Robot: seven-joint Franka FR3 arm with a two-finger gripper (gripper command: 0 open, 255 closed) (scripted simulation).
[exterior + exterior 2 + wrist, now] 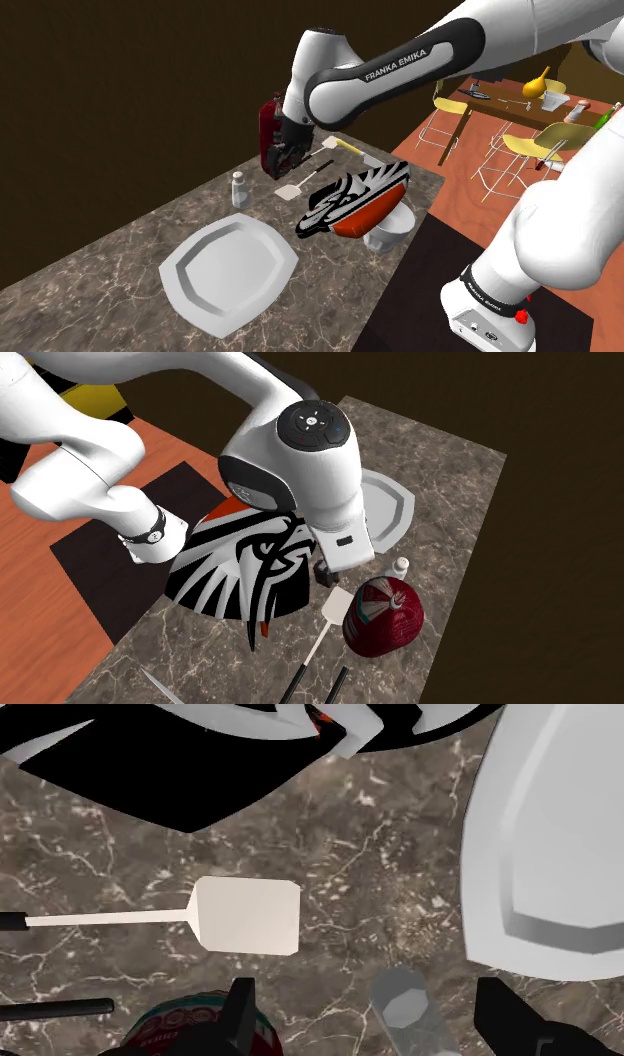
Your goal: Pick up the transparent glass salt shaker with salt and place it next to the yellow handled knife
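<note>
the tool hangs released over the marble worktop, its two fingers apart. the greyish salt shaker stands upright below and between them, touched by neither. it sits near the worktop's long edge away from the stand, between a white plate and a red cap, near a white spatula. the yellow handled knife lies well apart, toward the worktop's far corner.
</note>
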